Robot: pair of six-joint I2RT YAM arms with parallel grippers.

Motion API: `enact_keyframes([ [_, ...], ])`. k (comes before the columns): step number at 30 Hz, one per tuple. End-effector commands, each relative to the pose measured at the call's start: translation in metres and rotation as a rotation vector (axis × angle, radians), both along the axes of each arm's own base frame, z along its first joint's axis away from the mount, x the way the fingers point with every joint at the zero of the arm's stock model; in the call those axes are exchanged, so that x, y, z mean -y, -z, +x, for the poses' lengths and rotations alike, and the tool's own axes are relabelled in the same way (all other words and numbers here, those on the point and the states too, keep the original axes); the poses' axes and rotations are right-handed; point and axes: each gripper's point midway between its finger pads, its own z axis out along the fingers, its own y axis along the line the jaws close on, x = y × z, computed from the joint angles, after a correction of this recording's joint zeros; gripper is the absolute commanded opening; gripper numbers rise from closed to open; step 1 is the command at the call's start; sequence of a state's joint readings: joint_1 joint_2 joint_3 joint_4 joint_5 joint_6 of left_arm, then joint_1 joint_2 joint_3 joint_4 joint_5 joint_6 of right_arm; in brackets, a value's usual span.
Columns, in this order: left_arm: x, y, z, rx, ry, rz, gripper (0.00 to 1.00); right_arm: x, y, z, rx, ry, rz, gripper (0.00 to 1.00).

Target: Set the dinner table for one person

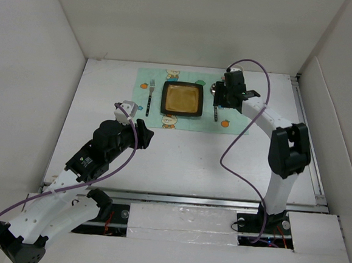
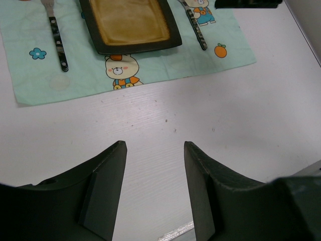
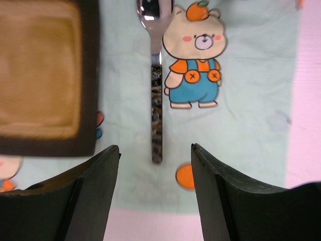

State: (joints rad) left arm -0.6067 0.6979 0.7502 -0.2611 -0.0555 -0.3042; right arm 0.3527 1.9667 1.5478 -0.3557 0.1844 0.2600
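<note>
On the white dinner table (image 1: 192,163) lies a mint-green cartoon-print cloth (image 1: 225,120). A square black plate (image 1: 182,99) with a yellow inside sits in the cloth's middle. A fork (image 1: 150,98) lies to its left and a spoon (image 3: 157,100) to its right, both with speckled dark handles. My right gripper (image 3: 155,148) hovers open over the end of the spoon's handle, and the spoon rests free on the cloth. My left gripper (image 2: 153,145) stands open and empty over bare table, short of the cloth's near edge (image 2: 165,63).
White walls (image 1: 41,66) close in the table on the left, back and right. A silver rail (image 1: 189,198) runs along the near edge. A purple cable (image 1: 239,136) loops from the right arm over the table.
</note>
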Motion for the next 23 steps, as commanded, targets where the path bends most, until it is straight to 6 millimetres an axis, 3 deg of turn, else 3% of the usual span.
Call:
enact_keyframes([
  [1,-0.004,-0.021,0.003,0.057,-0.025,-0.03,0.46,-0.011,-0.106,-0.016,0.238,-0.02,0.082,0.66],
  [2,-0.008,-0.025,0.003,0.072,-0.044,-0.043,0.47,-0.014,-0.133,-0.036,0.303,-0.031,0.106,0.66],
  [4,-0.013,-0.034,0.0,0.099,-0.062,-0.066,0.48,-0.019,-0.158,-0.06,0.365,-0.053,0.137,0.63],
  [5,-0.015,-0.038,-0.001,0.112,-0.07,-0.074,0.52,-0.019,-0.15,-0.075,0.376,-0.062,0.136,0.6],
  [6,-0.021,-0.044,-0.001,0.131,-0.1,-0.09,0.54,-0.024,-0.183,-0.101,0.463,-0.089,0.181,0.63],
  [7,-0.024,-0.048,-0.002,0.147,-0.113,-0.102,0.54,-0.023,-0.19,-0.114,0.493,-0.097,0.199,1.0],
  [8,-0.03,-0.057,-0.006,0.177,-0.131,-0.125,0.55,-0.021,-0.201,-0.126,0.542,-0.097,0.227,1.0],
  [9,-0.037,-0.061,-0.006,0.194,-0.164,-0.135,0.55,-0.015,-0.209,-0.154,0.581,-0.118,0.252,1.0],
  [11,-0.049,-0.078,-0.014,0.249,-0.203,-0.191,0.56,0.0,-0.221,-0.18,0.649,-0.077,0.301,1.0],
  [12,-0.06,-0.084,-0.014,0.27,-0.258,-0.206,0.57,0.008,-0.207,-0.194,0.65,-0.066,0.303,1.0],
  [13,-0.068,-0.094,-0.018,0.298,-0.285,-0.233,0.57,0.025,-0.236,-0.222,0.747,-0.042,0.379,1.0],
  [15,-0.094,-0.112,-0.029,0.353,-0.375,-0.281,0.59,0.054,-0.241,-0.243,0.813,0.034,0.417,1.0],
  [16,-0.106,-0.123,-0.039,0.393,-0.405,-0.32,0.6,0.073,-0.249,-0.265,0.878,0.051,0.468,1.0],
  [18,-0.121,-0.13,-0.045,0.431,-0.46,-0.345,0.63,0.093,-0.243,-0.28,0.909,0.101,0.477,1.0],
  [20,-0.125,-0.132,-0.051,0.452,-0.462,-0.373,0.64,0.108,-0.231,-0.291,0.914,0.151,0.492,1.0],
  [23,-0.111,-0.114,-0.043,0.409,-0.42,-0.346,0.68,0.102,-0.208,-0.285,0.847,0.149,0.465,1.0],
])
